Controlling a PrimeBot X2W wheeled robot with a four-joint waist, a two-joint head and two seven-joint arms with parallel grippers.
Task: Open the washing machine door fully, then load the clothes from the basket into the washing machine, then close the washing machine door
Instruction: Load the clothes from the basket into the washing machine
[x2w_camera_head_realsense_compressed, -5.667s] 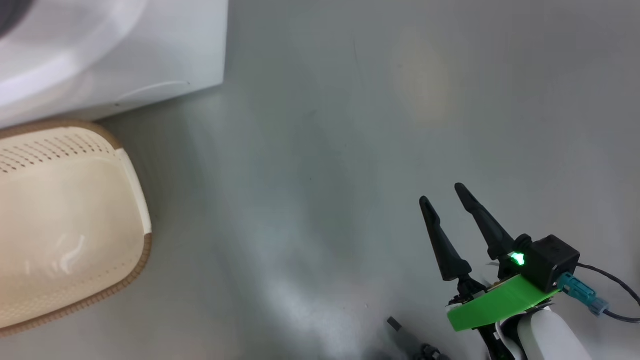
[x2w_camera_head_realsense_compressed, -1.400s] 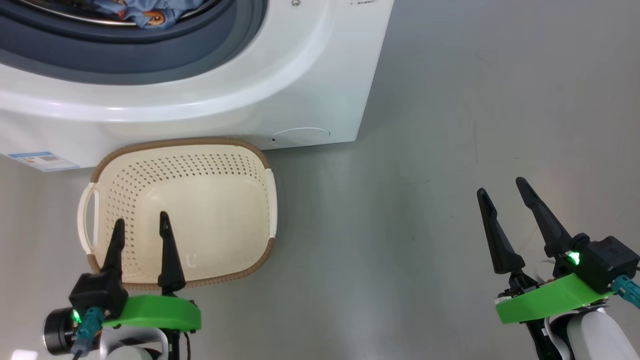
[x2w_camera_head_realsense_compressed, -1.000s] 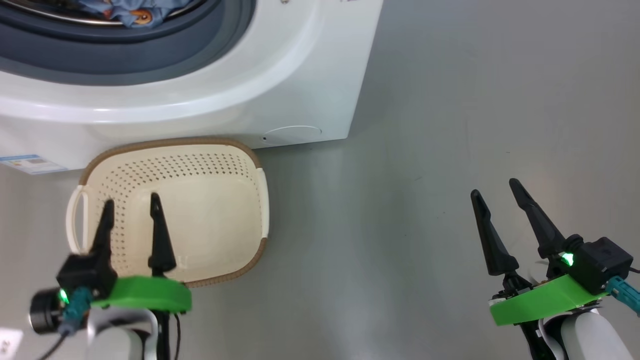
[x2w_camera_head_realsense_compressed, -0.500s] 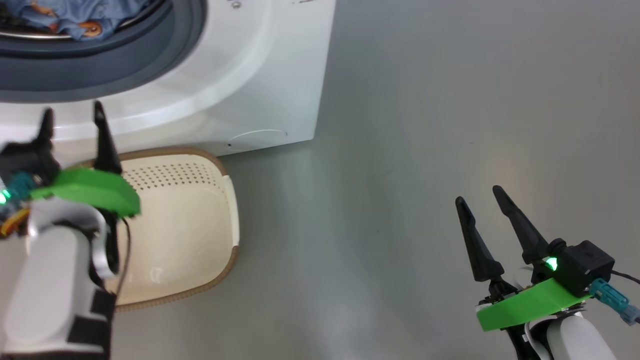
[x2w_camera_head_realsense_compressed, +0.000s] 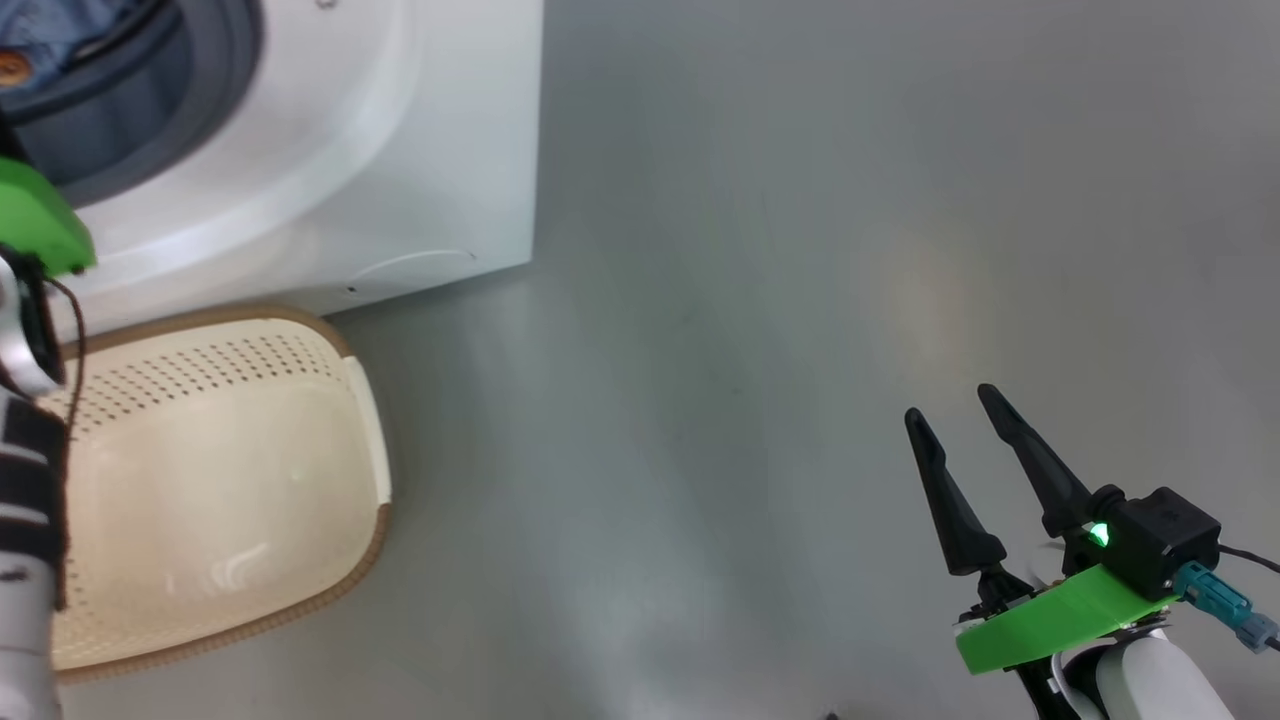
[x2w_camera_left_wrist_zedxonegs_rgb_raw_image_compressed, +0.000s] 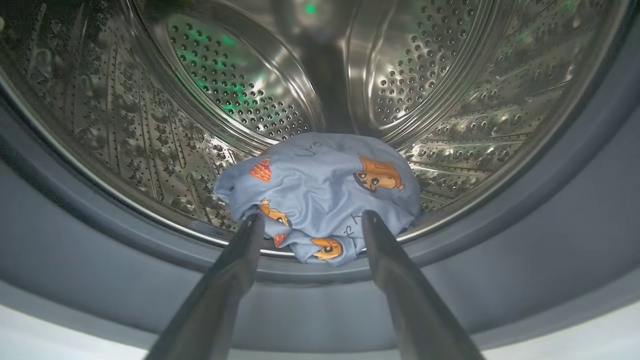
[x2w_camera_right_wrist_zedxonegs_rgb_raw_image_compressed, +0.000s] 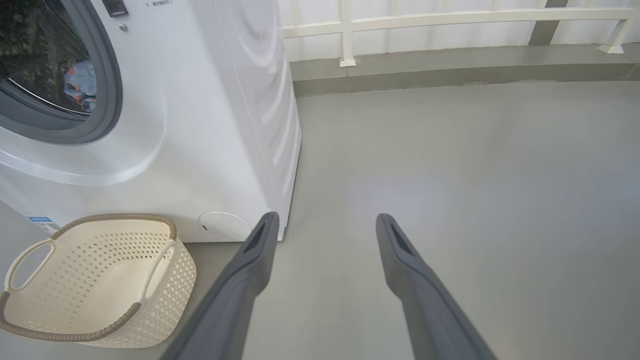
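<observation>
Left gripper (x2w_camera_left_wrist_zedxonegs_rgb_raw_image_compressed: 312, 218) wide open, empty, facing clothes (x2w_camera_left_wrist_zedxonegs_rgb_raw_image_compressed: 320, 185) in drum (x2w_camera_left_wrist_zedxonegs_rgb_raw_image_compressed: 240, 100): soft, light, floppy; pinch bunched front fold.

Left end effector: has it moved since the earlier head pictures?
Yes. The left end effector went from over the basket to the opening of the washing machine.

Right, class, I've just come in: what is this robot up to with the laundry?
The robot's open left gripper points into the drum of the washing machine, where the blue printed clothes lie near the front lip. The basket on the floor before it is empty. The right gripper hangs open over the floor, holding nothing.
</observation>
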